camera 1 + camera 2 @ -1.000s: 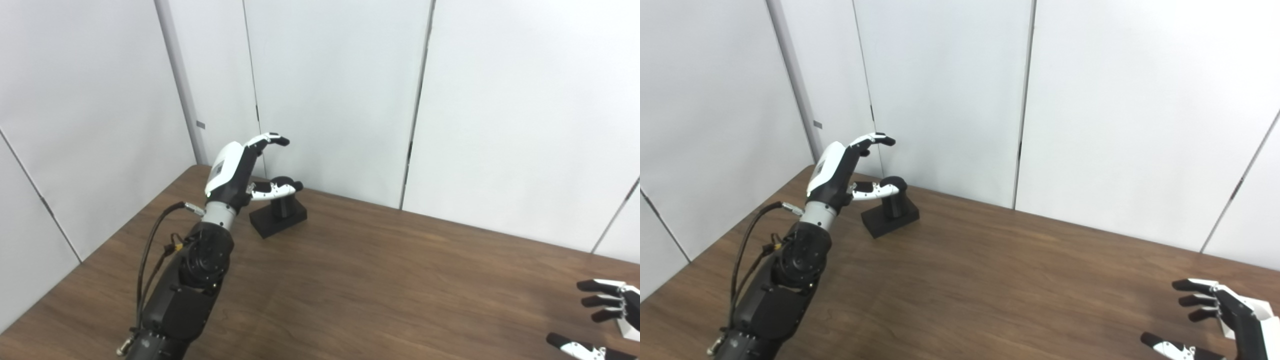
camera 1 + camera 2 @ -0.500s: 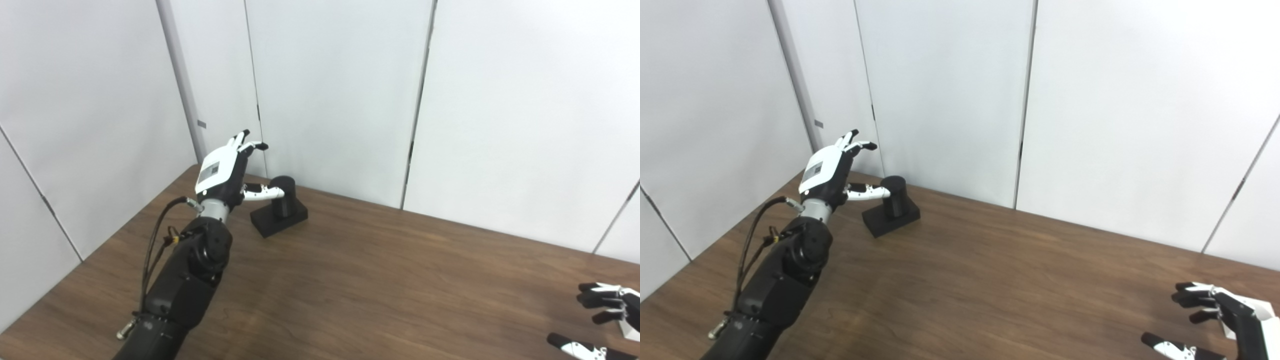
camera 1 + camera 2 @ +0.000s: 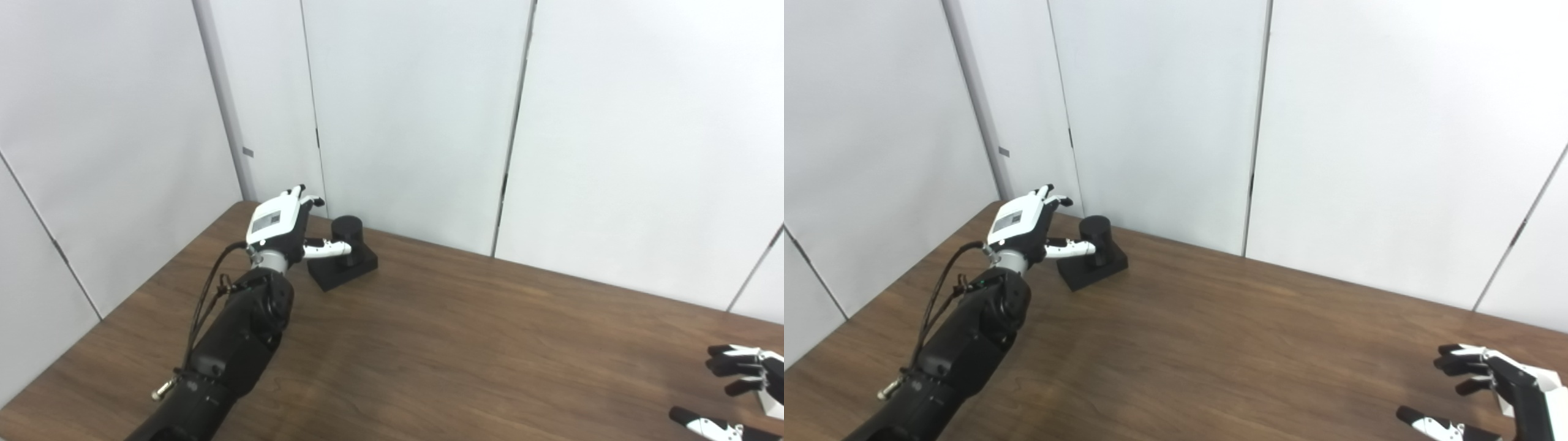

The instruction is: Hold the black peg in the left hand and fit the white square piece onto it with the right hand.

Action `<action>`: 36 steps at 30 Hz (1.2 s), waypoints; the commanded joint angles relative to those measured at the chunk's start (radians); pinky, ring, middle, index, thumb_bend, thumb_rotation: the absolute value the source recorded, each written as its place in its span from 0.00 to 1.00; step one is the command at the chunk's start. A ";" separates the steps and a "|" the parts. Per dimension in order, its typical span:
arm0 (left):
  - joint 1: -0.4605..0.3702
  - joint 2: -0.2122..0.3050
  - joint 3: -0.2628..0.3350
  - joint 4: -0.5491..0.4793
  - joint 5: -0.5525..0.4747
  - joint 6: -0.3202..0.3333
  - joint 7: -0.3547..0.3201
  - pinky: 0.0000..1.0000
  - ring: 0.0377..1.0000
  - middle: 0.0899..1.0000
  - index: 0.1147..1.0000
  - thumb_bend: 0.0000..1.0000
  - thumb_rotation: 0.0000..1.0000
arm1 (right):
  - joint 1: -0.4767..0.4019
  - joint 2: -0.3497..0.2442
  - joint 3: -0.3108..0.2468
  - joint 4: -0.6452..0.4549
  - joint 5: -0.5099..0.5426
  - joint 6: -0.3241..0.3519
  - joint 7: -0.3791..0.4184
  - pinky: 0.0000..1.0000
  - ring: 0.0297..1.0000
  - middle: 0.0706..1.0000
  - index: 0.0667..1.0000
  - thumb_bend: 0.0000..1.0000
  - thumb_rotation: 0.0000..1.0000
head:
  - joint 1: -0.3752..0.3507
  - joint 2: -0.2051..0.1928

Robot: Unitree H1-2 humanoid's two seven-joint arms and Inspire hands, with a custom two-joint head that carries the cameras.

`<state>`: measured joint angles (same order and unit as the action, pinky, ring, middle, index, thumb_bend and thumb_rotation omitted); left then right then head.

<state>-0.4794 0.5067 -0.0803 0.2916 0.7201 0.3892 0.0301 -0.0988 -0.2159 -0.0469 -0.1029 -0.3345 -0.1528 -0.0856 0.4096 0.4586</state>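
Two robot hands are showing, neither gripping anything yet. Upper left of the frame, the left robot hand [image 3: 278,223] is hovering spread open beside the black peg [image 3: 347,231], thumb lying across its front, probably lining up a grab. That peg is standing upright on its black base [image 3: 343,269] on the bench [image 3: 465,343]. Lower right corner, the right robot hand [image 3: 1497,383] is sitting open and half cropped. Something white is peeking out there, maybe the white square piece, can't really tell.
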 commanded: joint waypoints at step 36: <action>-0.089 0.063 -0.156 0.150 0.057 0.063 -0.066 1.00 1.00 1.00 0.83 1.00 0.57 | -0.001 0.010 -0.008 -0.131 -0.009 0.061 0.008 0.43 0.55 0.61 0.45 0.50 0.11 | -0.025 0.023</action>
<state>-0.5064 0.5324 -0.2392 0.4502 0.7613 0.4539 -0.0463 -0.0791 -0.2042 -0.0469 -0.1896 -0.3420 -0.0846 -0.0715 0.3835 0.4801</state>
